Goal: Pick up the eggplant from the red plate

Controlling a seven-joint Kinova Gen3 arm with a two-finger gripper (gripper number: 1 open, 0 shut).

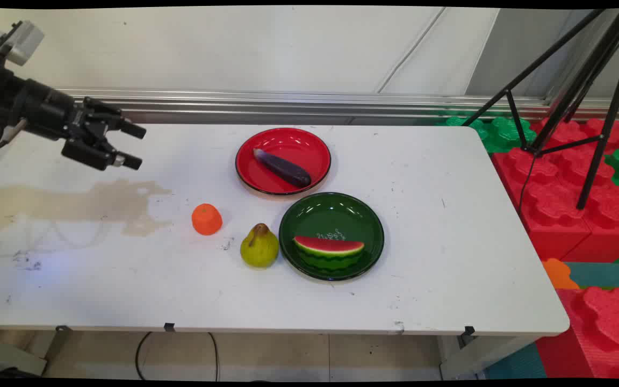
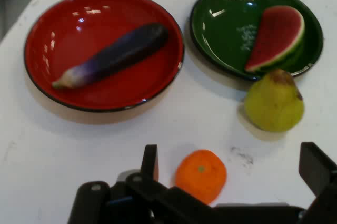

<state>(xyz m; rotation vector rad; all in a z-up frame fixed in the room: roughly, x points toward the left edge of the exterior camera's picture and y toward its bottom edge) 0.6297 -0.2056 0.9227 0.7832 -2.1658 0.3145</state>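
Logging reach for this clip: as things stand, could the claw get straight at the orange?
Probably yes. The claw hangs open above the table's left side, and the orange stands alone on bare table, apart from the pear. Nothing lies between claw and orange.

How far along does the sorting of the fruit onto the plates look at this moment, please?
Done: the eggplant lies in the red plate, the watermelon slice in the green plate. In hand: nothing; the gripper hangs open above the table's left side. Left: the orange and the pear sit on the bare table.
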